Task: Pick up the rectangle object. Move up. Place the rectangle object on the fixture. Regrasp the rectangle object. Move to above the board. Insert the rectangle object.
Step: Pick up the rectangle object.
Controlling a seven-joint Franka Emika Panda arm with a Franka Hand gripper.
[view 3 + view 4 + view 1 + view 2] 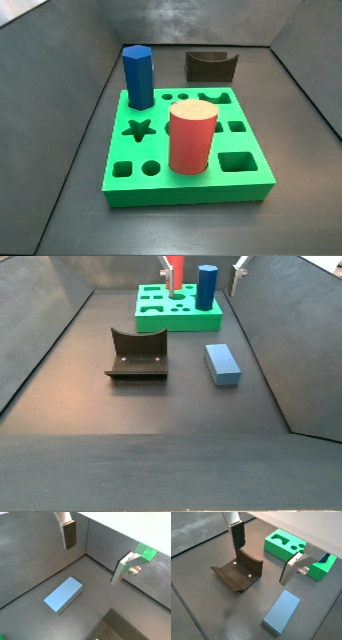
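Looking through both wrist views, you see the gripper (263, 559) hanging above the floor with its jaws spread wide and nothing between them; the two silver fingers (69, 534) stand well apart. In a side view only the tips of the fingers (239, 264) peek in at the upper edge, above the far end of the enclosure.

You find the rectangle object (282, 611) lying flat on the dark floor, untouched, below the gripper (93, 562) and clear of both fingers. In a side view this grey-blue block (222, 363) lies just beside the fixture (138, 354), between it and the side wall, with its long axis pointing toward the board (178, 316).

You can see the fixture (239, 571) standing on its base plate, its curved notch facing up and holding nothing. In a side view it (211, 66) stands behind the board (183, 160), near the back wall.

On the board you have the blue hexagonal prism (138, 76) and the red cylinder (193, 137), both upright in their holes; the star, round and square cut-outs around them are open.
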